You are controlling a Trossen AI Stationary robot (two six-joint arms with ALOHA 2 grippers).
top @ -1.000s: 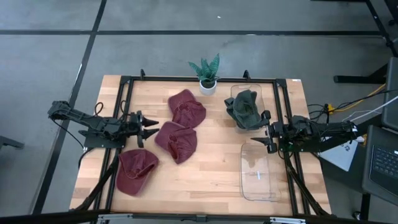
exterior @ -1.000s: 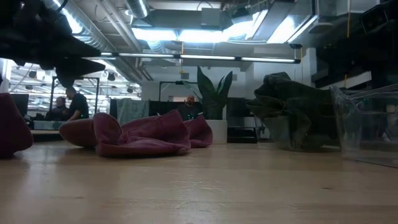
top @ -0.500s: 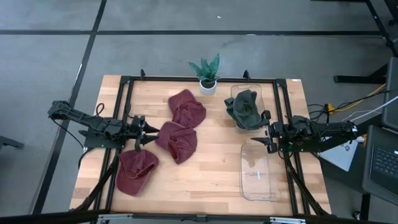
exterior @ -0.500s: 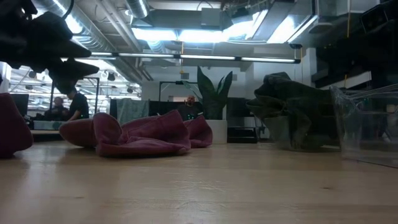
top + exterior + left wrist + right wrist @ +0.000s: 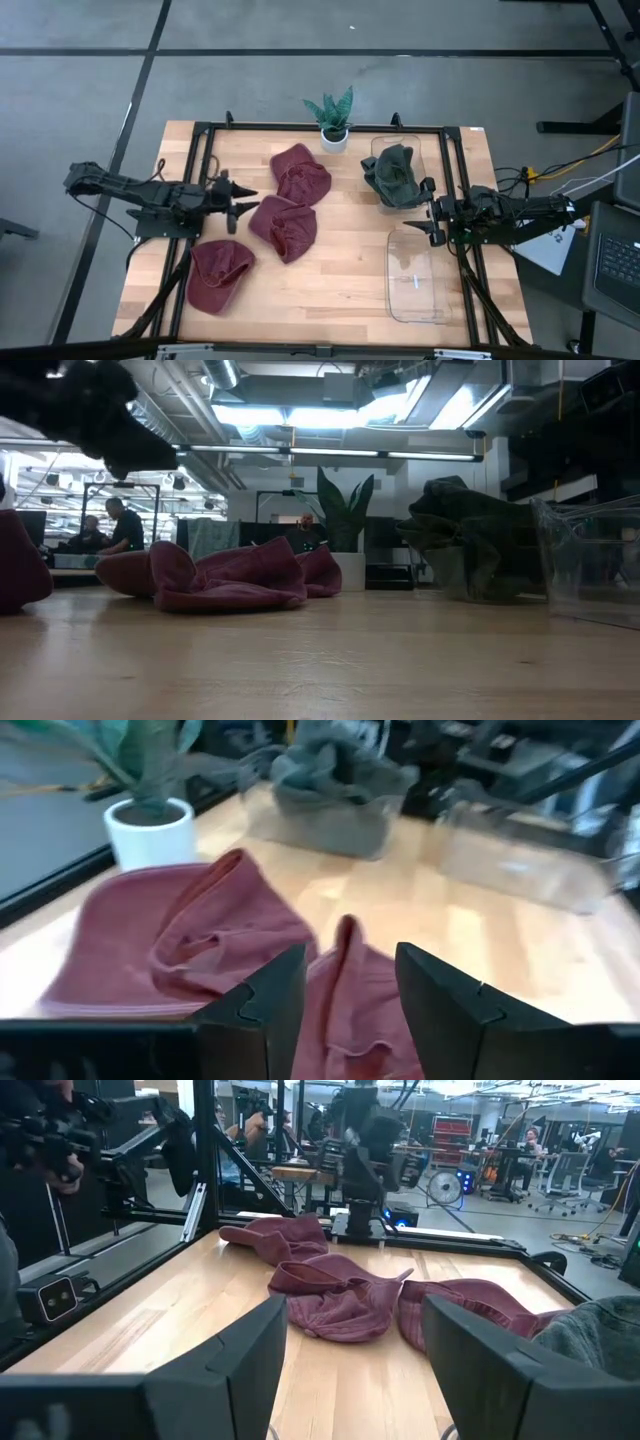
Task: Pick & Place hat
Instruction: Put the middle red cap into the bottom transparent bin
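Note:
Three maroon hats lie flat on the wooden table: a far one (image 5: 301, 172), a middle one (image 5: 284, 226) and a near one (image 5: 220, 274). A dark green hat (image 5: 395, 175) sits inside a clear bin (image 5: 377, 147) on the right. My left gripper (image 5: 241, 200) hovers open just left of the middle hat, above the table (image 5: 130, 448); in its wrist view the middle hat (image 5: 345, 985) shows between the open fingers (image 5: 345, 1000). My right gripper (image 5: 412, 219) waits open between the two bins, and its wrist view (image 5: 355, 1370) looks across at the hats.
A second clear bin (image 5: 415, 275) stands at the near right with nothing in it. A small potted plant (image 5: 333, 122) stands at the far edge. A black frame (image 5: 200, 150) runs along the table's sides. Bare wood lies at the near centre (image 5: 320, 290).
My left gripper first dipped toward the middle hat, then rose and swung slightly toward the far edge, staying open. The hats and my right arm have kept still.

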